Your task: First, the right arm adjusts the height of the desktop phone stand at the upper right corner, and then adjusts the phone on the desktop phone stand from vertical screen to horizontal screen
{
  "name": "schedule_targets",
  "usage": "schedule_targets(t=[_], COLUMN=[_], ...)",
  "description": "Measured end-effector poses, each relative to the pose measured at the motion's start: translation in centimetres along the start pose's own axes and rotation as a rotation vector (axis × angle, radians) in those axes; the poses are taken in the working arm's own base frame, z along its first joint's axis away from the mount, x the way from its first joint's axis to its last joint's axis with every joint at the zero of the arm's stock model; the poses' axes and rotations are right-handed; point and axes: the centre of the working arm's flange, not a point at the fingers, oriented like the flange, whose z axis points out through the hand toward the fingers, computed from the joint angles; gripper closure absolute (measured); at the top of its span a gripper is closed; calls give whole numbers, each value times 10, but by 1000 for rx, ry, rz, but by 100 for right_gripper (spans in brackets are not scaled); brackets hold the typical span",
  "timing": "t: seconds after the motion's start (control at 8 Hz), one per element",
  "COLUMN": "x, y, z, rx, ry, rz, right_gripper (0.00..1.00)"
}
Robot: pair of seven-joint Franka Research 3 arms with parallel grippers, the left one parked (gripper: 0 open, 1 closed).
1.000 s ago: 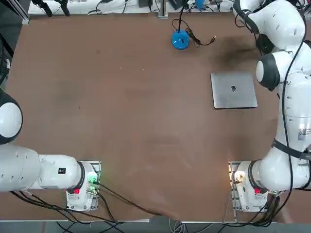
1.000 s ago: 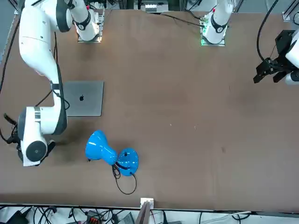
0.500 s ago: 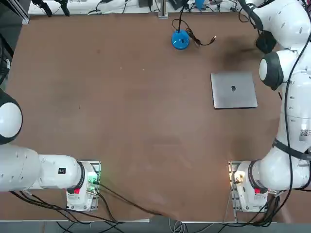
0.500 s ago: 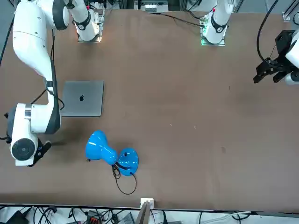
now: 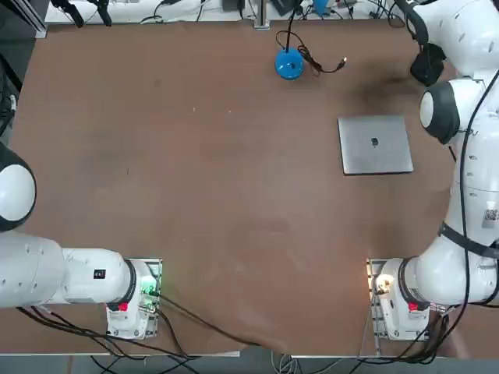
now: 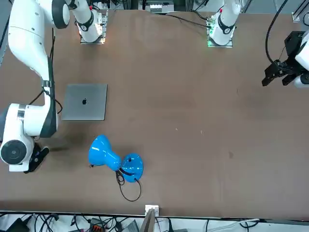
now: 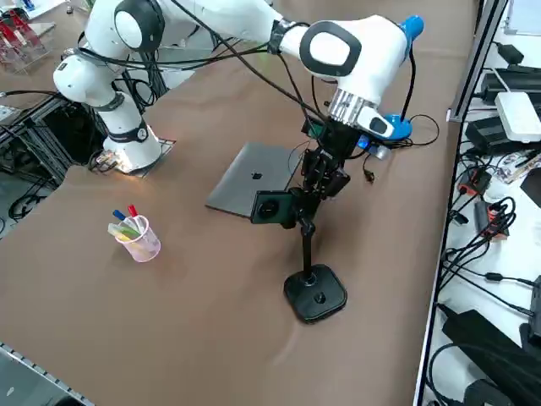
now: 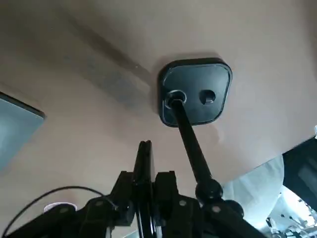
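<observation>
The small black desktop phone stand (image 7: 314, 293) with its squarish rounded base is seen out on the open table. Its thin pole is topped by a clamp head holding the flat black phone (image 7: 271, 206). Directly above, at twelve o'clock, the right gripper (image 7: 324, 176) is nearly closed on the clamp head. Beyond lies the grey laptop slab (image 7: 251, 178).

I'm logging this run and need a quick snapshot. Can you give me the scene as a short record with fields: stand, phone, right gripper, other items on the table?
stand: desktop phone stand, black, base on the table, pole upright
phone: phone clamped at the stand's head
right gripper: right gripper shut on the stand's clamp head, beside the phone
other items: closed grey laptop, blue stand with a black cable, clear cup of pens
</observation>
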Motion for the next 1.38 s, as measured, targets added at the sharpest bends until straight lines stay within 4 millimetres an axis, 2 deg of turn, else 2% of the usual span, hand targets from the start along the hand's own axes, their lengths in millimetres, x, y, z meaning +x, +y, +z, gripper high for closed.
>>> schedule_targets(t=[0.5, 1.12, 1.38], x=[-9, -21, -27], y=[3, 11, 12], z=[-11, -14, -25], rx=[25, 41, 32], ry=[49, 76, 91], rz=[19, 23, 21], right_gripper=[78, 77, 75])
